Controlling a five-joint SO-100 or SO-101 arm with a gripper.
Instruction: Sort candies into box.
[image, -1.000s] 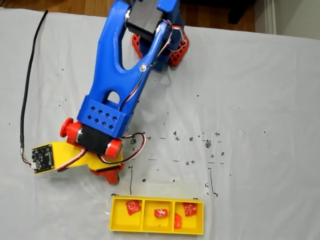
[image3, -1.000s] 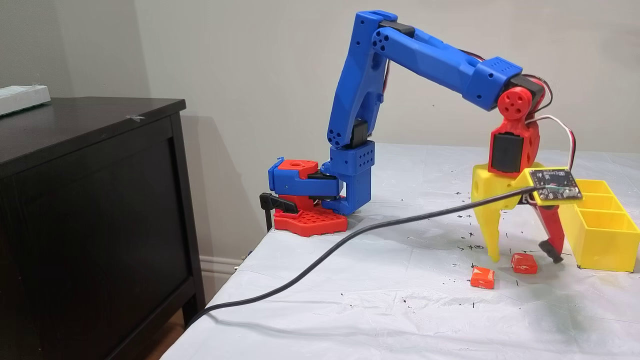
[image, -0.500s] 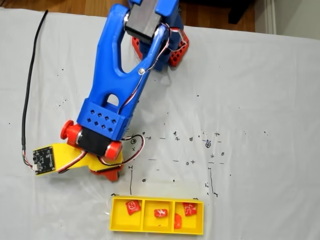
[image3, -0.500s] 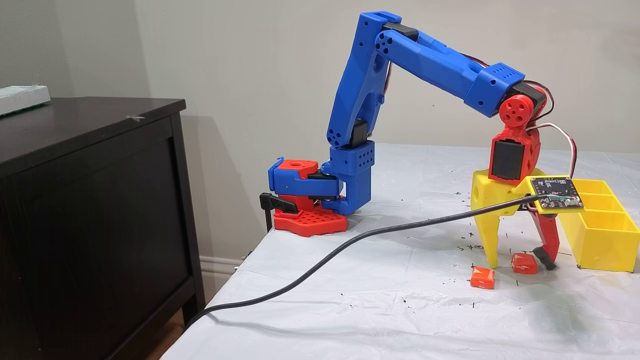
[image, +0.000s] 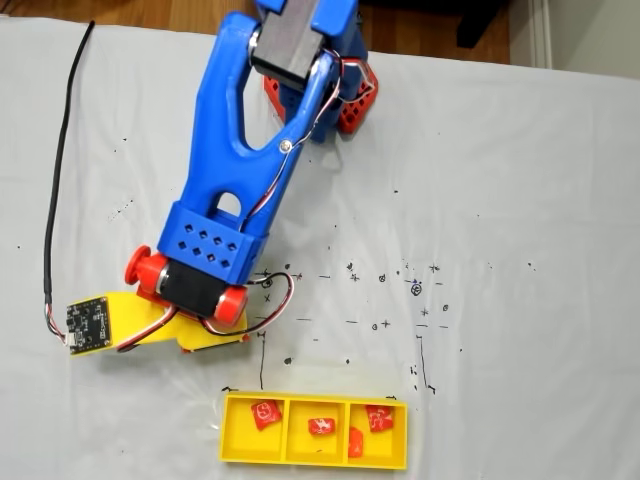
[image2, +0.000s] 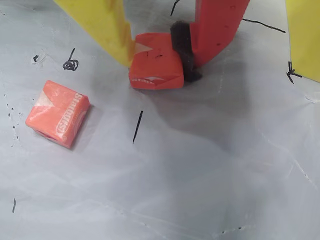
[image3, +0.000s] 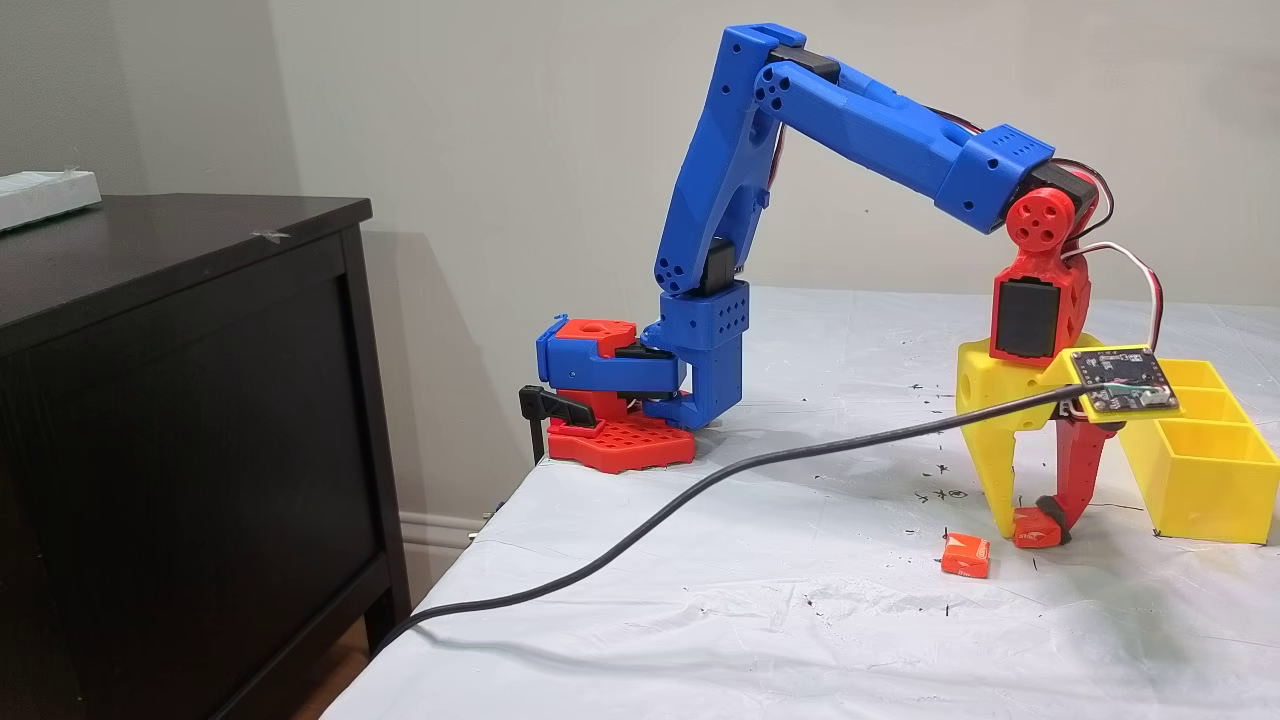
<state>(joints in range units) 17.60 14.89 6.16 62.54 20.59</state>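
Observation:
My gripper (image2: 155, 57) is shut on one orange-red candy (image2: 156, 72), which rests on the white table cover. The yellow finger (image2: 107, 27) presses the candy's left side and the red finger's black pad (image2: 181, 47) its right. A fixed view from the side shows the same grip (image3: 1035, 520) on that candy (image3: 1036, 532). A second candy (image2: 57, 114) lies loose to the left, also seen in the side view (image3: 965, 555). The yellow three-compartment box (image: 232, 447) sits near the front edge with several candies inside, one of them in its left compartment (image: 266, 413). From the side, the box (image3: 1200, 485) stands just right of the gripper.
A black cable (image3: 650, 520) runs from the wrist camera board (image3: 1125, 380) across the table and off its left edge. The arm's base (image3: 620, 400) stands at the back. A dark cabinet (image3: 180, 400) is beside the table. Pen marks dot the cover.
The red finger has swung in toward the yellow one and now clamps the candy that lay between them. The wrist has shifted slightly right in the side view.

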